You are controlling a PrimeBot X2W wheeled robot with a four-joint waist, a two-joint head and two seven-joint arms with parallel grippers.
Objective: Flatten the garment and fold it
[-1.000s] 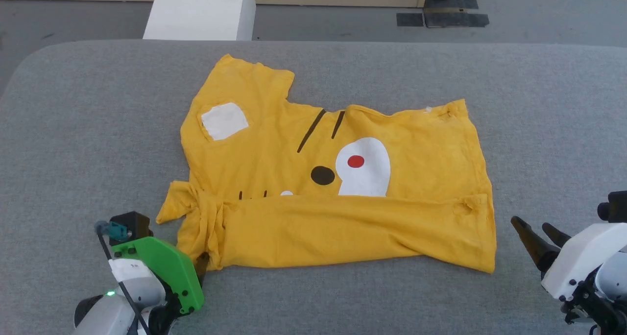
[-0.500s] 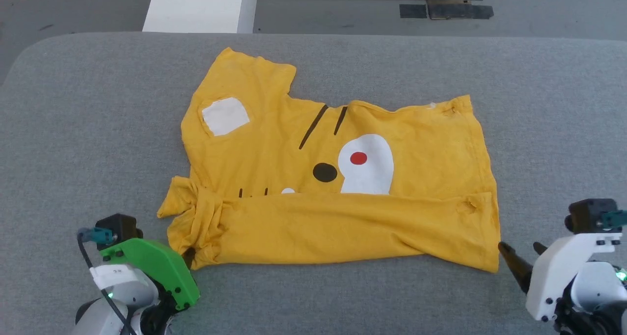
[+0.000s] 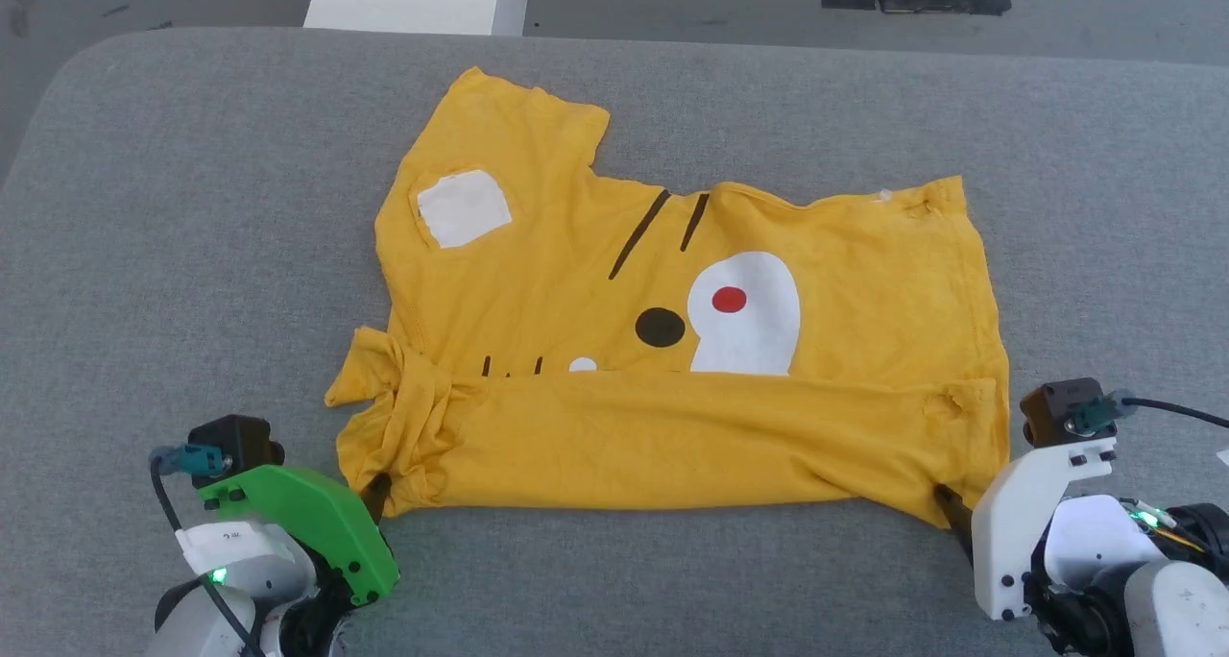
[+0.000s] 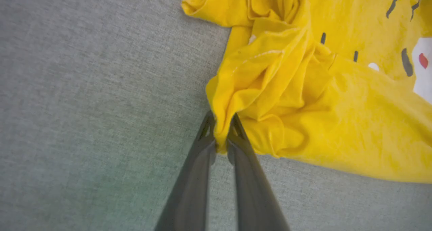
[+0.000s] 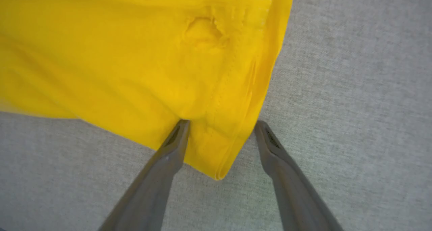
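The left gripper (image 4: pixel 221 131) is pinched on the shirt (image 3: pixel 672 350) at its bunched near-left corner, a ridge of yellow cloth squeezed between the tips. The right gripper (image 5: pixel 221 126) has its jaws apart, straddling the near-right corner, with the doubled hem lying between the fingers and one tip touching the cloth. The shirt lies in the middle of the table (image 3: pixel 192 206), mostly spread, with a near band (image 3: pixel 691 436) turned up over the lower part of the print (image 3: pixel 744 311). The step in hand looks like taking both near corners to open that fold. To do it well, the right jaws should close low on the hem and catch the same layers as the left. Then both should draw apart before pulling toward the robot, so the band comes back taut rather than dragging the whole shirt. How many layers the left pinch holds cannot be told; the bunch hides them. Whether the right tip sits over or under the cloth is unclear. The pucker (image 5: pixel 202 31) near that corner may be a hole or only a crease.
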